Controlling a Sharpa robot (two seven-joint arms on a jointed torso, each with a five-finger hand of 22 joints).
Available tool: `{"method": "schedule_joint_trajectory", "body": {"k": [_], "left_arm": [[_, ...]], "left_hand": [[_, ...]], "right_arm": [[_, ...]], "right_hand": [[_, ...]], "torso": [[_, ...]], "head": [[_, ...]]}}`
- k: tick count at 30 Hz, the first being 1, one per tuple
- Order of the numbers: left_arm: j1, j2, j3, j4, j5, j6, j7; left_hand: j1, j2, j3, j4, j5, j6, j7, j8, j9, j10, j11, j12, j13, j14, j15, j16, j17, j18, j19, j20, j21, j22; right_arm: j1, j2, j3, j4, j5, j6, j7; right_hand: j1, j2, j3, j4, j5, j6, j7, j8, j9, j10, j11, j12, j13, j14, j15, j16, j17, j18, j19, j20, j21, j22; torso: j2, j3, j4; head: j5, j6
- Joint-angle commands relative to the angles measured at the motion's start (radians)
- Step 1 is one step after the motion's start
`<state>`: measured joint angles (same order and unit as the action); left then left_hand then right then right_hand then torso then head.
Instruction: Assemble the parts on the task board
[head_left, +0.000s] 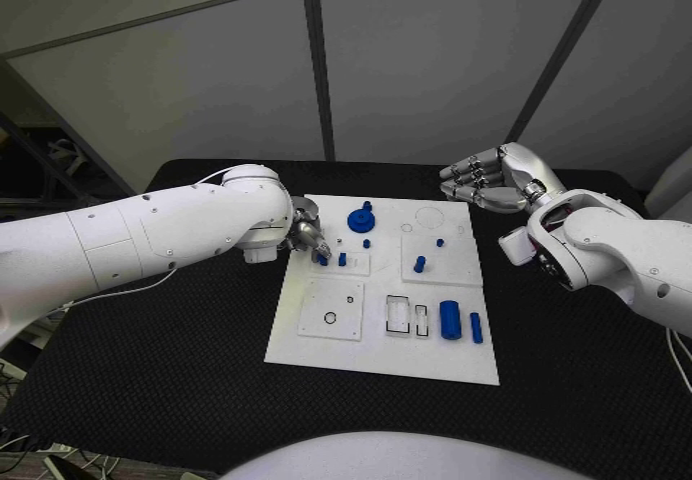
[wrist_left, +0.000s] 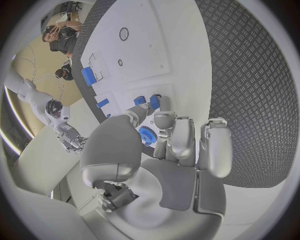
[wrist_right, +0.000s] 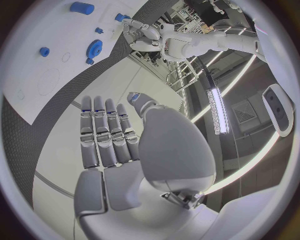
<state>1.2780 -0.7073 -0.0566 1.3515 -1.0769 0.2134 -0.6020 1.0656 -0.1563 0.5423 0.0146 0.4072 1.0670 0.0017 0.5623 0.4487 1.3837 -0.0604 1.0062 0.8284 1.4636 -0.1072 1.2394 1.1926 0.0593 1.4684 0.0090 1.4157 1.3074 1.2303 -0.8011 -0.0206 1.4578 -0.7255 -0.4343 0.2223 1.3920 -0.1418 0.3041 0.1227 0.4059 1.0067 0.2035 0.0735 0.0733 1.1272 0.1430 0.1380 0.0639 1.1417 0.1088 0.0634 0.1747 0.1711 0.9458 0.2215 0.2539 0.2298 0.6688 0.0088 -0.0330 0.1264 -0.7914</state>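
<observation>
Closest to where I'm standing, two blue cylinders, a fat one (head_left: 450, 319) and a thin one (head_left: 476, 327), are lying on the near right of the flat white task board (head_left: 433, 365), right beside some rectangular slots. Further back a round blue gear-looking part (head_left: 361, 217) is sitting on the board, with a few small blue pegs near it.

Left silver hand (head_left: 309, 238) is working at the board's left edge, fingers bunched around a small blue piece (head_left: 323, 258); looks to me like it's pinching it. Right silver hand (head_left: 490, 178) is hanging off past the far right corner, fingers straight and side by side, holding nothing.

What I'm worrying about: that pinch looks tiny, so the piece could be twisting or popping out if the fingers are dragging on the board, and the gear is sitting close enough to get bumped.

Wrist camera on the left (wrist_left: 164, 150) is showing the fingertips right on the blue piece (wrist_left: 154, 101), which the silver fingers partly hide from overhead. Black bench (head_left: 173, 380) underneath.
</observation>
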Motion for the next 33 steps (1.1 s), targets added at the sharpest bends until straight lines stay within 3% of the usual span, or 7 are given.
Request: {"method": "schedule_joint_trajectory", "body": {"k": [1, 14, 22, 33], "left_arm": [[-0.004, -0.001, -0.003, 0.003, -0.007, 0.002, -0.004], [-0.004, -0.007, -0.003, 0.022, -0.051, -0.042, 0.009], [-0.004, -0.028, -0.003, 0.059, -0.070, -0.085, 0.025], [-0.008, -0.054, -0.003, 0.098, -0.086, -0.138, 0.034]], "left_hand": [[0.054, 0.005, 0.037, -0.037, 0.008, -0.001, 0.006, -0.006, 0.000, 0.001, -0.001, -0.008, -0.007, 0.028, -0.002, 0.005, 0.000, -0.018, 0.046, -0.008, -0.008, 0.123], [0.075, 0.008, 0.065, -0.055, 0.008, -0.004, 0.011, -0.005, 0.002, 0.001, 0.003, -0.018, -0.018, 0.028, 0.001, 0.005, 0.000, -0.018, 0.046, -0.005, -0.008, 0.124], [0.082, 0.004, 0.072, -0.063, 0.006, -0.005, 0.013, -0.004, 0.003, 0.003, 0.003, -0.019, -0.019, 0.028, 0.001, 0.005, 0.000, -0.019, 0.048, -0.005, -0.005, 0.127], [0.085, 0.003, 0.074, -0.065, 0.006, -0.005, 0.013, -0.003, 0.003, 0.006, 0.003, -0.014, -0.013, 0.028, 0.001, 0.005, 0.000, -0.021, 0.051, -0.004, 0.004, 0.135]], "right_arm": [[0.002, 0.000, 0.001, 0.001, 0.002, 0.007, 0.006], [0.002, 0.002, 0.001, -0.001, 0.002, 0.009, 0.007], [0.002, 0.000, 0.001, -0.001, 0.002, 0.008, 0.008], [0.002, 0.001, 0.001, -0.003, 0.002, 0.009, 0.010]], "right_hand": [[-0.011, 0.001, -0.004, -0.001, 0.005, -0.002, 0.006, -0.006, 0.000, -0.004, 0.005, -0.003, -0.001, -0.005, 0.004, 0.001, -0.001, 0.011, 0.008, -0.001, -0.005, -0.001], [-0.016, 0.002, -0.005, 0.001, 0.005, -0.003, 0.008, -0.006, -0.001, -0.005, 0.006, -0.003, -0.001, -0.005, 0.004, 0.001, -0.003, 0.011, 0.010, 0.000, -0.010, -0.005], [-0.017, 0.002, -0.006, 0.002, 0.006, -0.003, 0.008, -0.006, -0.001, -0.006, 0.007, -0.003, -0.001, -0.005, 0.005, 0.001, -0.004, 0.011, 0.010, 0.000, -0.011, -0.005], [-0.019, 0.002, -0.007, 0.003, 0.006, -0.004, 0.008, -0.006, -0.001, -0.006, 0.007, -0.003, -0.001, -0.006, 0.005, 0.001, -0.005, 0.011, 0.011, 0.000, -0.012, -0.006]], "torso": [[0.000, 0.0002, -0.0005], [0.001, 0.0010, -0.0008], [0.000, -0.0005, 0.0000], [0.000, 0.0001, -0.0003]], "head": [[0.001, 0.001], [0.002, 0.000], [0.001, -0.001], [0.003, -0.003]]}}
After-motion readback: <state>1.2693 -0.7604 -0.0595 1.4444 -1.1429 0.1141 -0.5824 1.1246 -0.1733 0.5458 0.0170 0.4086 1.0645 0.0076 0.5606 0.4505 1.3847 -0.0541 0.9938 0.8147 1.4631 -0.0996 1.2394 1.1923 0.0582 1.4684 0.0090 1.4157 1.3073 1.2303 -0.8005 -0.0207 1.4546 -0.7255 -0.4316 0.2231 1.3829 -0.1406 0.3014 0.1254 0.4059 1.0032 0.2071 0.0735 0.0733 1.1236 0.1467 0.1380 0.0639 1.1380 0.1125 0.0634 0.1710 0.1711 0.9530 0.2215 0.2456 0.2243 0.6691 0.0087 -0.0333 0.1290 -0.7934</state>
